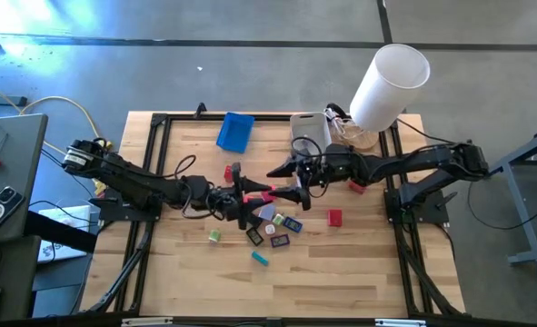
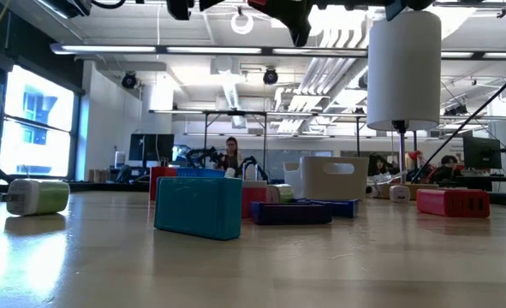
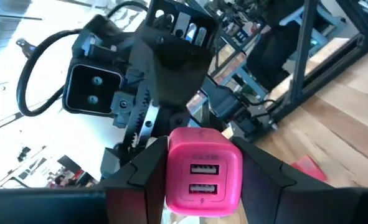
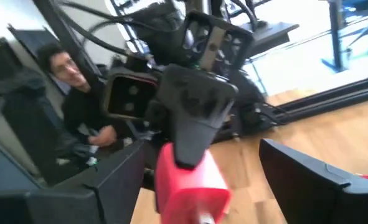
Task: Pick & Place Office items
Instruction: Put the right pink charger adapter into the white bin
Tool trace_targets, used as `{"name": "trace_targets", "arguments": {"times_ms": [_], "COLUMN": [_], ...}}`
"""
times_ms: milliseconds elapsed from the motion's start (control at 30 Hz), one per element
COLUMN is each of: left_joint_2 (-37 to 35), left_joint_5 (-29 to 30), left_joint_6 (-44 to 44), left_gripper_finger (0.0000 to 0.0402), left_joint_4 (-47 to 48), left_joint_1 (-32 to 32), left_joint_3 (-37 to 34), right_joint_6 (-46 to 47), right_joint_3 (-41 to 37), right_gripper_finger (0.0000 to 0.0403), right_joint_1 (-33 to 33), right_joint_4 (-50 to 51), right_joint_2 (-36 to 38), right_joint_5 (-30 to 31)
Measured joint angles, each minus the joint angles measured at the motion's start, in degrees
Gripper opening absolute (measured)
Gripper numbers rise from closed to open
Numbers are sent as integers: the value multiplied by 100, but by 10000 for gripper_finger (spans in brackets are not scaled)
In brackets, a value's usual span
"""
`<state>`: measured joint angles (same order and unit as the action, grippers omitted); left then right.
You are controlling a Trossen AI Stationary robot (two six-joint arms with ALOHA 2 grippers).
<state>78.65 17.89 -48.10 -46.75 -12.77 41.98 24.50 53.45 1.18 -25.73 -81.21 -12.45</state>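
My left gripper (image 1: 254, 193) hangs above the middle of the table, shut on a pink charger block (image 3: 203, 180) with two ports. My right gripper (image 1: 286, 182) faces it from the table's right and is open. Its fingers (image 4: 118, 180) stand on either side of the pink block (image 4: 190, 183), apart from it. Other office items lie flat on the table below: a teal block (image 1: 261, 258), a green-and-white piece (image 1: 214, 236), red blocks (image 1: 334, 217) and dark blocks (image 1: 291, 223). My left gripper pinches the pink block's two opposite sides (image 3: 171, 177) between its two fingers. The fingers come level from the table's left. The block's port face looks back toward the wrist. The block is lifted well clear of the table.
A blue tray (image 1: 235, 133) and a translucent white bin (image 1: 311, 127) stand at the far edge. A tall white cylinder (image 1: 391, 84) stands at the far right corner. Black frame rails (image 1: 150, 182) run along the table's sides. People sit in the room beyond the table.
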Motion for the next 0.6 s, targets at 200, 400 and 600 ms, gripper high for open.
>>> {"name": "trace_targets", "arguments": {"times_ms": [200, 400, 600], "left_joint_2": [0, 0, 0], "left_joint_5": [-636, -922, -946], "left_joint_6": [46, 380, 269], "left_gripper_finger": [146, 146, 146], "left_joint_4": [-446, -461, -468], "left_joint_1": [248, 454, 450], "left_joint_3": [0, 0, 0], "right_joint_6": [220, 270, 274], "right_joint_3": [0, 2, 2], "right_gripper_finger": [302, 288, 263], "right_joint_1": [-8, -8, -6], "right_joint_4": [-284, -441, -481], "right_joint_2": [-77, -77, -77], "right_joint_5": [-246, -293, -258]}}
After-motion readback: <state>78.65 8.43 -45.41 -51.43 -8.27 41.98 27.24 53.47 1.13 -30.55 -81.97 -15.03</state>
